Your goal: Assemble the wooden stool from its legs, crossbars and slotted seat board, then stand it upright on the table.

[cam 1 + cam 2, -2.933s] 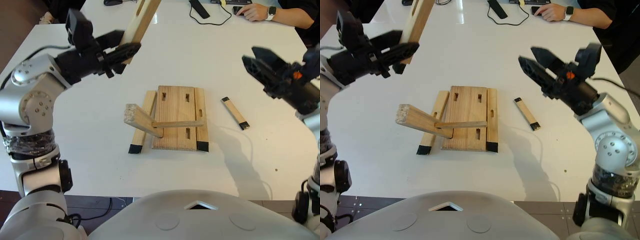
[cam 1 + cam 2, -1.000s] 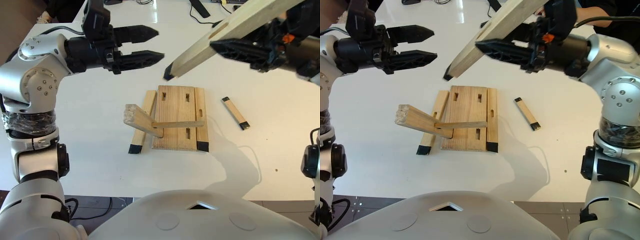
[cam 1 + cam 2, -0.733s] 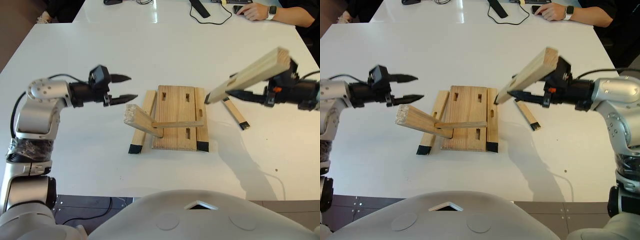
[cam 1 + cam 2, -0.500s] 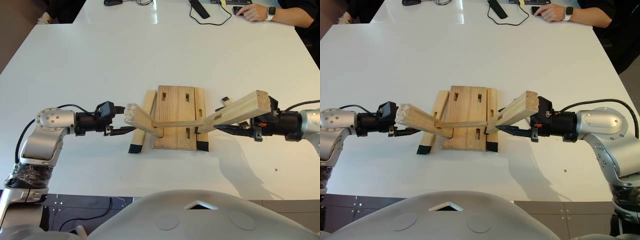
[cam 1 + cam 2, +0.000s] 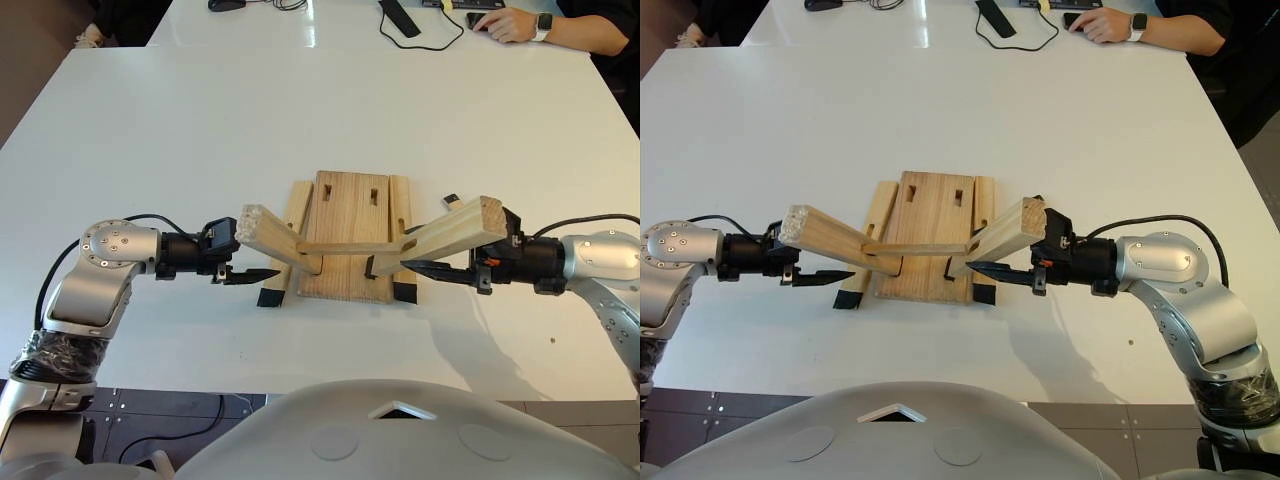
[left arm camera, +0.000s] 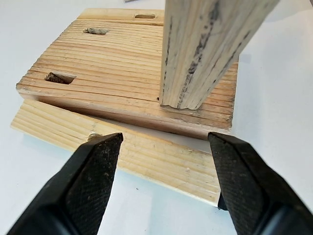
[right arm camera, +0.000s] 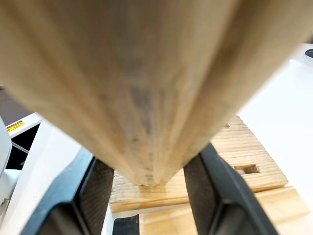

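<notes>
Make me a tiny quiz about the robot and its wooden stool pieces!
1. True or false: the seat board lies flat on the table.
2. What is the right gripper holding? A) a wooden leg B) a cup C) nothing
3. Fill the gap: the fingers of the left gripper are ____ (open or shut).

Key: 1 true; 2 A; 3 open.
</notes>
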Available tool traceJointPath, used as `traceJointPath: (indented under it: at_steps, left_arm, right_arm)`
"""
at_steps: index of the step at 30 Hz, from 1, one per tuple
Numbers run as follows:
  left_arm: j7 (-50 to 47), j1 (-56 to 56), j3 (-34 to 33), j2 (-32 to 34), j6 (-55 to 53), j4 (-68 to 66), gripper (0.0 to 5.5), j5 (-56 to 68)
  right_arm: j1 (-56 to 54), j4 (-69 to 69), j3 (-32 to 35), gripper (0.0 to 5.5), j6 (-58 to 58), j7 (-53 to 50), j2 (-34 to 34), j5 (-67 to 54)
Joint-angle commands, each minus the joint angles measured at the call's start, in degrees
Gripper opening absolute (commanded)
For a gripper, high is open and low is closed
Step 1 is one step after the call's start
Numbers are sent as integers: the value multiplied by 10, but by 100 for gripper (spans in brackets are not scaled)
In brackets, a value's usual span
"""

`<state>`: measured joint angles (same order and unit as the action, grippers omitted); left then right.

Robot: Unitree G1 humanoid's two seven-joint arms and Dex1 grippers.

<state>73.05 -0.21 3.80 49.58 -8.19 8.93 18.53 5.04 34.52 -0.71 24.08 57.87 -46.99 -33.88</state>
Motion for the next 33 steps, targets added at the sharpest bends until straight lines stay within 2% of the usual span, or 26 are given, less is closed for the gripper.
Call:
traceJointPath:
  at_steps: [1,6,11,16,21,28,33]
  left_arm:
    - [9,-16,8,4,-8,8,324,1]
    - [6,-18,12,1,-16,19,324,1]
    - [-13,-10,11,-9,-30,41,324,3]
    - [-34,6,13,-16,-46,72,324,7]
    - [-46,13,18,-21,-61,94,324,9]
    - [-60,31,19,-25,-81,120,324,15]
    - [-66,19,23,-32,-102,135,324,22]
  right_arm:
    - [13,-22,-31,198,-11,18,-14,37]
    - [4,-57,-32,198,-25,58,-49,43]
    - [-18,-54,-33,198,11,79,-65,2]
    - [-48,-61,-68,198,45,81,-60,-9]
    - [-37,-64,-102,198,17,96,-75,35]
    - [-4,-59,-102,198,-37,91,-94,71]
    - [-20,-53,-118,198,-34,82,-81,69]
